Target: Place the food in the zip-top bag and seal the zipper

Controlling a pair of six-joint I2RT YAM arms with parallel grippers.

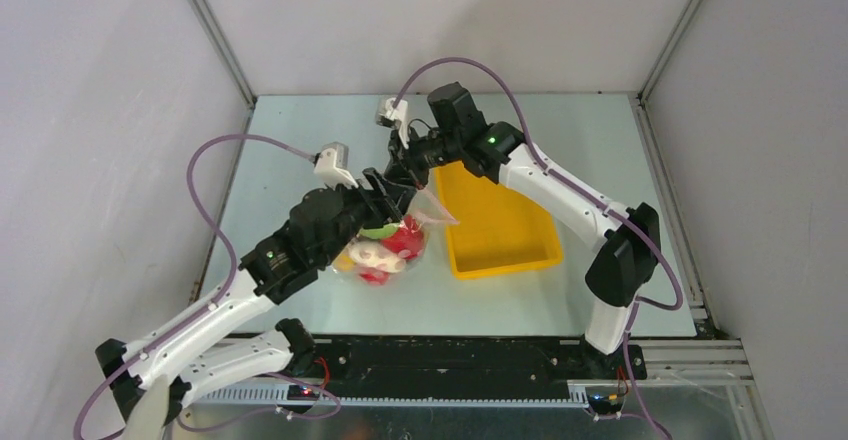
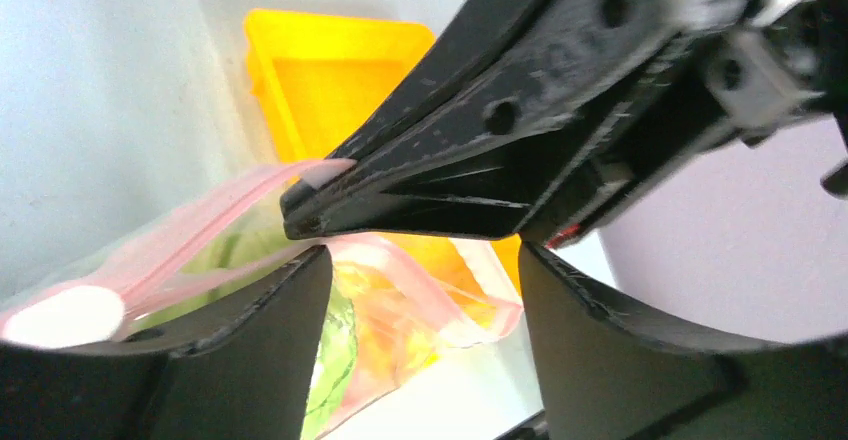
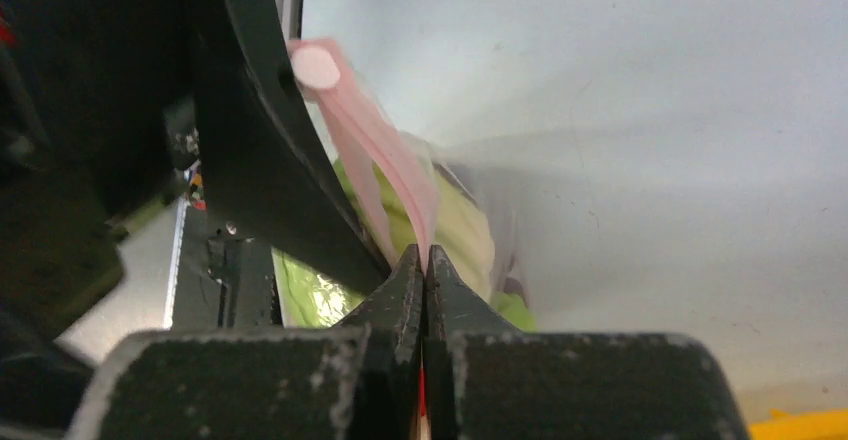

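Over the table (image 1: 300, 130), seen from above, the zip-top bag (image 1: 420, 222) sits under both grippers just beside the yellow tray (image 1: 500, 230). It holds red, green and pale toy food (image 1: 402, 242), whose shapes blur together through the plastic. From the left wrist, the left gripper (image 2: 422, 260) has its fingers spread with nothing clamped between them, while the right gripper (image 2: 300, 215) pinches the pink zipper (image 2: 200, 225). From the right wrist, those jaws are closed tight on the zipper with pale green cabbage (image 3: 465, 230) behind, and the bag's lower part is cut off.
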